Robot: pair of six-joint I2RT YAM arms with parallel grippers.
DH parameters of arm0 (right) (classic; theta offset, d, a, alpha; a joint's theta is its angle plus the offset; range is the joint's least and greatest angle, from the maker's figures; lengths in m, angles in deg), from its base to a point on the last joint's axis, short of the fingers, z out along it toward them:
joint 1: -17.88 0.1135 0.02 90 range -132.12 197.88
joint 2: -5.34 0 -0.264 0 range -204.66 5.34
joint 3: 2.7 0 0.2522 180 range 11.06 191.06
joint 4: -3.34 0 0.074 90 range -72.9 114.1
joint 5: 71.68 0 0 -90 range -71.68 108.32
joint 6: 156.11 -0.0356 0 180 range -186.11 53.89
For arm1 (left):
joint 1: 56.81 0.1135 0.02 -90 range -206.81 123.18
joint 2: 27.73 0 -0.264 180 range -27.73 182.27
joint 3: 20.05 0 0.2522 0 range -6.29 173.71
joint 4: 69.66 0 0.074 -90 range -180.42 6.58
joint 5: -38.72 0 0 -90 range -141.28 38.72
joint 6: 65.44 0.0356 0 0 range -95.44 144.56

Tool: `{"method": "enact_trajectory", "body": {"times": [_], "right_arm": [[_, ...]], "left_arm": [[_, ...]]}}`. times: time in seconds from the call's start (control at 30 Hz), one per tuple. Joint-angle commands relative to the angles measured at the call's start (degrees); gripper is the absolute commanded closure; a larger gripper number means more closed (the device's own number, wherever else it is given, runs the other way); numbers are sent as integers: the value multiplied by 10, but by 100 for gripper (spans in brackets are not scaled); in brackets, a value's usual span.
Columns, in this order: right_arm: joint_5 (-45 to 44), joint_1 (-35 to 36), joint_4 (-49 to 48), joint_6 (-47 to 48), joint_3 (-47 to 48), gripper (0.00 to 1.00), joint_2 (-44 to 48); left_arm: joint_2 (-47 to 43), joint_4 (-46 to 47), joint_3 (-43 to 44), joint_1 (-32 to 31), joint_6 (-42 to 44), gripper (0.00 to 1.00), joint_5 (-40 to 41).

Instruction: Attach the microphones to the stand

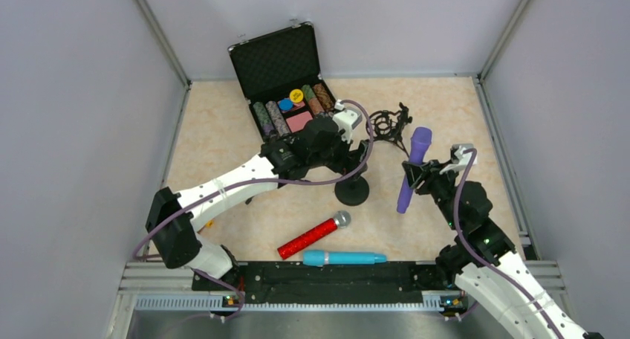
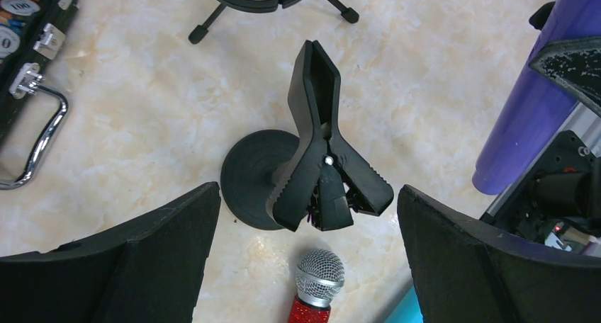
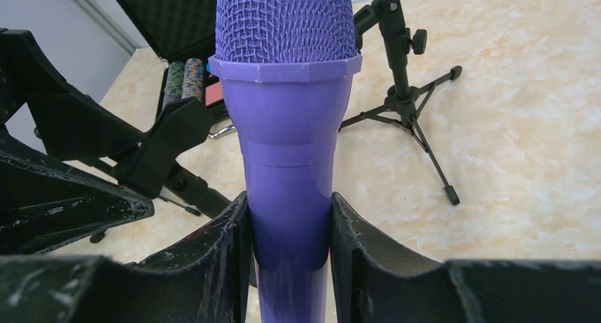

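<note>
My right gripper is shut on the purple microphone and holds it tilted above the table; in the right wrist view its fingers press both sides of the purple body. The black stand with a round base has a spring clamp on top. My left gripper is open, and the clamp's handles lie between its fingers, apart from both. The glittery red microphone and the light blue microphone lie on the table near the front; the red one's silver head shows below the clamp.
A small black tripod with a shock mount stands behind the clamp stand; it also shows in the right wrist view. An open black case of poker chips sits at the back, its handle near my left gripper. Grey walls enclose the table.
</note>
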Motion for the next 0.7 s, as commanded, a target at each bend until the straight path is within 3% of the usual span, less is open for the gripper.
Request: {"method": "enact_trajectory", "body": {"times": [0.0,0.33,0.67], "right_arm": [[0,8,-26,-6,10,100,-2],[2,7,-44,-2,27,100,-29],[27,8,-63,-11,26,100,-55]], "left_arm": [[5,11,37,-8,11,1,49],[40,-1,71,-13,18,1,3],[58,-18,85,-22,23,10,66]]}}
